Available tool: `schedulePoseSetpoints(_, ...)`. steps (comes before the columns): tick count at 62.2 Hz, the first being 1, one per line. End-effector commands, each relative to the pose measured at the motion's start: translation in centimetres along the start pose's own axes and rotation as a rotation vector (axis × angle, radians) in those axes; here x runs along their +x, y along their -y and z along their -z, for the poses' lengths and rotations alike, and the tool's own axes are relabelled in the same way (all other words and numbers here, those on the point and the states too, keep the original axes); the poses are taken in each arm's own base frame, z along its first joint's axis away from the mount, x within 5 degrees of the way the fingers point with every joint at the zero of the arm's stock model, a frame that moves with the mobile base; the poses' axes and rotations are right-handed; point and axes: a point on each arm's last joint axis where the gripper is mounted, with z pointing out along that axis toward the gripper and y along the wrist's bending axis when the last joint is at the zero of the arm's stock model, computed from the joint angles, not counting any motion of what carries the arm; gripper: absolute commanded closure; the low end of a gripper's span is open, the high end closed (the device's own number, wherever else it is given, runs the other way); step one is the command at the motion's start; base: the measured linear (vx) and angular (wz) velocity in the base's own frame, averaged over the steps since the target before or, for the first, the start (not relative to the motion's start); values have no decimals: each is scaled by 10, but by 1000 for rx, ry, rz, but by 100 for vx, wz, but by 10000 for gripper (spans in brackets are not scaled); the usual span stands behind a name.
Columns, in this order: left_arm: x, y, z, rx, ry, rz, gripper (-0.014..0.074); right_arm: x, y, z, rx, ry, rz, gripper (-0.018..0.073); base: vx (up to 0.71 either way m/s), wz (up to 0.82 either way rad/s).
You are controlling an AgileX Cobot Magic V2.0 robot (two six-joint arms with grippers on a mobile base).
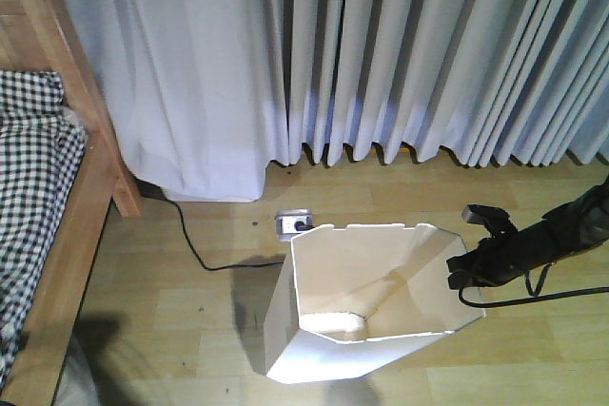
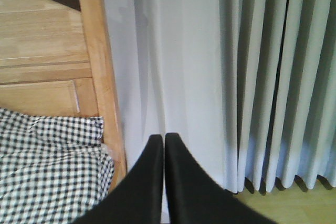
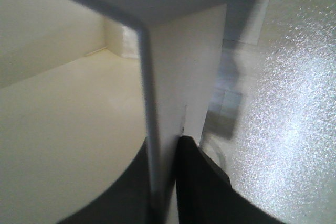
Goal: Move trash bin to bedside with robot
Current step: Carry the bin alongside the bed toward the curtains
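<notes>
The white trash bin point(image 1: 371, 306) is held up over the wooden floor in the front view, empty, with its angular rim facing me. My right gripper point(image 1: 460, 268) is shut on the bin's right rim; in the right wrist view the thin wall point(image 3: 149, 108) runs between the two black fingers point(image 3: 202, 182). The bed point(image 1: 71, 206), with light wooden frame and black-and-white checked bedding point(image 1: 29, 187), lies at the left, apart from the bin. My left gripper point(image 2: 164, 139) is shut and empty, facing the bed's headboard point(image 2: 47, 51) and curtain.
Grey-white curtains point(image 1: 381, 54) hang along the far wall. A power strip point(image 1: 293, 223) with a black cable point(image 1: 195, 249) lies on the floor just behind the bin. Black cables trail from my right arm point(image 1: 561, 230).
</notes>
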Motion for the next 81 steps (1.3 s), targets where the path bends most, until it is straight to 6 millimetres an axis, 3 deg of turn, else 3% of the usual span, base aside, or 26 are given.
schedulePoseSetpoints(1, -14, 1, 2, 6, 98, 9, 603, -24, -25, 31, -182, 77, 7, 564, 16, -8)
schedulePoseSetpoints(81, -14, 1, 2, 6, 98, 9, 603, -24, -25, 31, -182, 77, 7, 564, 10, 2)
